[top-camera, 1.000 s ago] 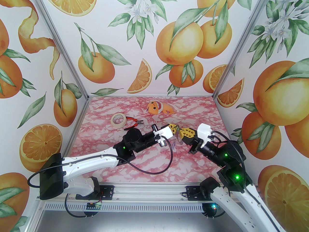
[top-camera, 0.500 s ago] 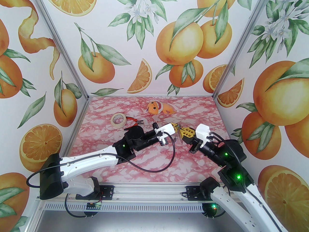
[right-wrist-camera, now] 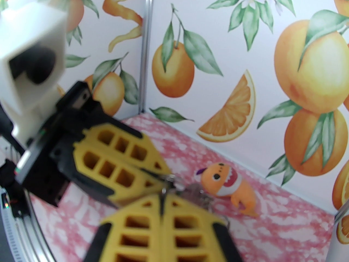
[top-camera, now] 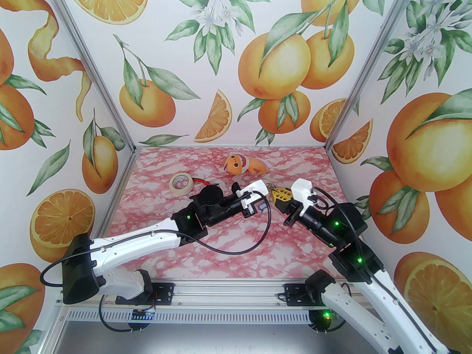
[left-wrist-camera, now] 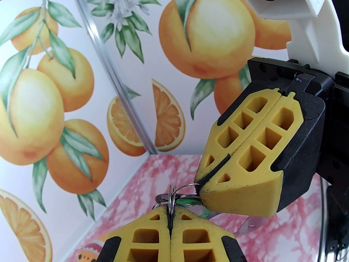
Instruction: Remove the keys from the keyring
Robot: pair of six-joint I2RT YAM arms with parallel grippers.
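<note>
Pinching tip to tip above the bench [top-camera: 221,242], both tools are closed. Our left tool [left-wrist-camera: 170,211] grips the keyring [left-wrist-camera: 171,196] by its small rings, and our right tool [left-wrist-camera: 200,191] nips a wire loop [left-wrist-camera: 188,185] just right of them. The green key [left-wrist-camera: 188,201] hangs between the tips, so we judge the pull should run along the line joining them. Our left wrist view shows this sharply; the right wrist view blurs it.

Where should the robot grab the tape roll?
The masking tape roll lies flat, hole up, so probably pinch its ring wall from straight above, one finger inside, one outside. Take the left side; the red-handled pliers lie close on its right.
</note>
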